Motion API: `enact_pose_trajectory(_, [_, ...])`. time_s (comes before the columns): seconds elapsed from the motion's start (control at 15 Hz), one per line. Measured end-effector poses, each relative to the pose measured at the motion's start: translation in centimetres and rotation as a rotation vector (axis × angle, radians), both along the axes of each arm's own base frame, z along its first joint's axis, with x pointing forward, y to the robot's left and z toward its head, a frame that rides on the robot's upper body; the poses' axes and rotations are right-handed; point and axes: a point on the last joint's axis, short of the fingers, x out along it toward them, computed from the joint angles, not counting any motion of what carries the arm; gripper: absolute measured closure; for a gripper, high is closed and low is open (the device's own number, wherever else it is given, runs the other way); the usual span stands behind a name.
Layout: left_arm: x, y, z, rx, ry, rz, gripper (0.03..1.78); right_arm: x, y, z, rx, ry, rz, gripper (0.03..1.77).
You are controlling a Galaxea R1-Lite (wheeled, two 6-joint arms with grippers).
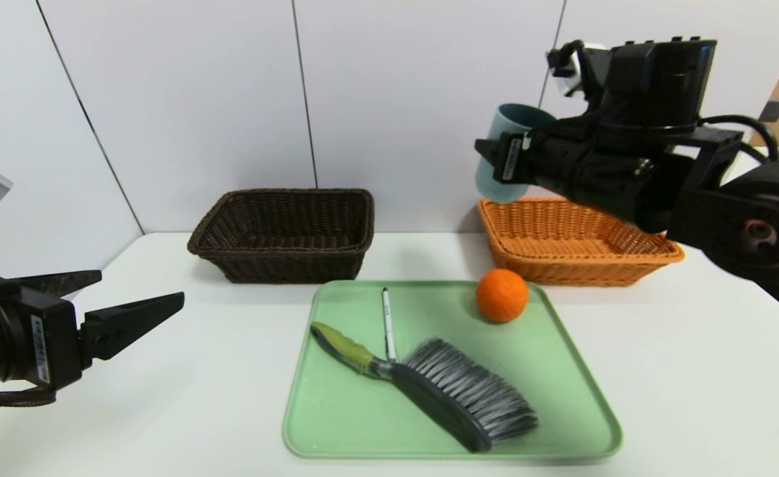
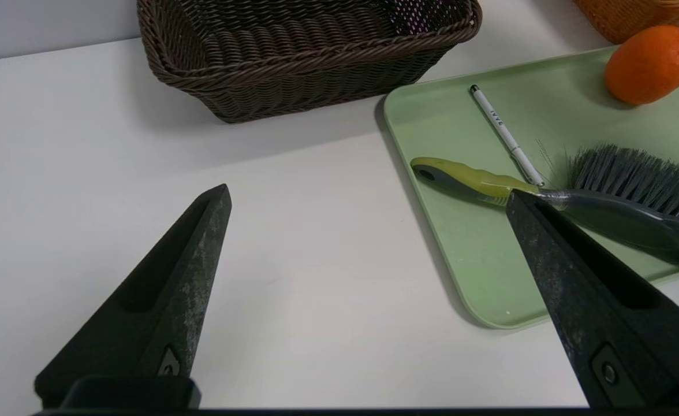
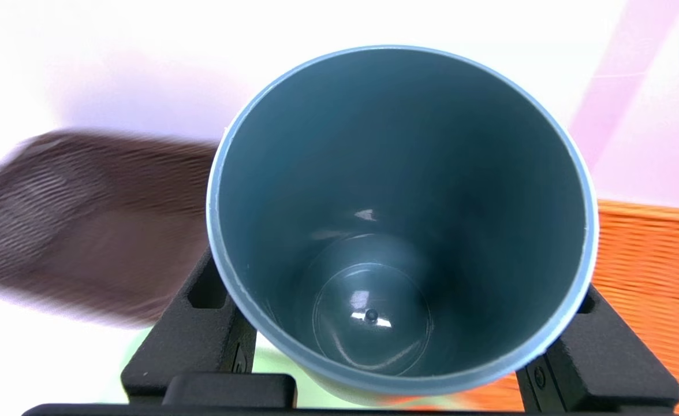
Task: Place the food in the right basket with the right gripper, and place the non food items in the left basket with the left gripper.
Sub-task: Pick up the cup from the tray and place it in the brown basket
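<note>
While right gripper (image 1: 495, 159) clamps the blue cup (image 1: 505, 142) (light, stiff, smooth-walled) | left gripper (image 1: 121, 301) gapes, empty | cup likely slippery, grip mid-wall.

Bright, even light falls from above; soft shadows lie under the brush (image 1: 459, 391) and orange (image 1: 501, 295) on the tray (image 1: 336, 417). In the right wrist view the background is washed out, the brown basket (image 3: 85, 219) smeared by blur, with small glints inside the cup (image 3: 400, 214).
</note>
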Motion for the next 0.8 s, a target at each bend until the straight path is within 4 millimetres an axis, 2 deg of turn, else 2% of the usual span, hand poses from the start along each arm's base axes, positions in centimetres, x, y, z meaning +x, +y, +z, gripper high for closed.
enact_pose_trajectory(0.27, [0.1, -0.3, 0.1, 0.001, 0.001, -0.014, 0.12, 2.6, -5.9, 2.3, -0.006, 0.077, -0.143, 0.66])
enact_pose_trajectory(0.4, [0.2, -0.5, 0.0, 0.001, 0.008, -0.031, 0.12, 4.1, -8.3, 2.3, -0.016, 0.140, -0.199, 0.66])
enact_pose_trajectory(0.6, [0.9, -1.0, -0.1, -0.001, 0.012, -0.048, 0.12, 6.4, -10.4, 0.7, -0.028, 0.202, -0.263, 0.66])
enact_pose_trajectory(0.8, [2.7, -2.1, 0.0, -0.027, -0.040, -0.073, 0.12, 8.4, -11.1, -1.7, -0.046, 0.261, -0.304, 0.66])
